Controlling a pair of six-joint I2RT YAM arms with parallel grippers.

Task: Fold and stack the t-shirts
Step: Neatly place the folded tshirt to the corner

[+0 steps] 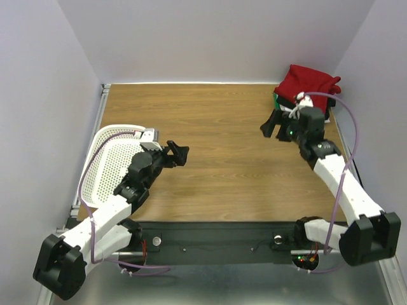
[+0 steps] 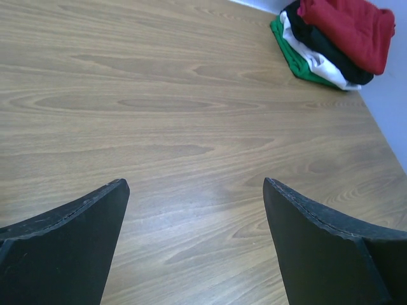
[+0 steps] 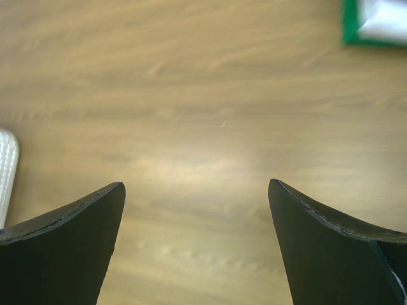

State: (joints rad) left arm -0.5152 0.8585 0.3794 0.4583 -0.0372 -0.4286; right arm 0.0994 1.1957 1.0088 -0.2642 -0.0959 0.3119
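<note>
Far right: t-shirts (image 1: 308, 79); near left: basket (image 1: 121, 127)

Wooden table (image 1: 222, 181): white perforated basket (image 1: 109, 166) at left edge; stack of t-shirts (image 1: 310, 81) in far right corner, green lowest.

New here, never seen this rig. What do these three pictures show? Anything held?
Two robot arms are bolted at the near edge of a wooden table. The top picture looks down from above and behind them. The other two come from a camera on each wrist, so the black wedges there are that arm's own fingers. On the table are a white perforated basket at the left and a folded stack of t-shirts in the far right corner: dark red on top, then black, white, green. The left pincer and right pincer are open and hold nothing.
</note>
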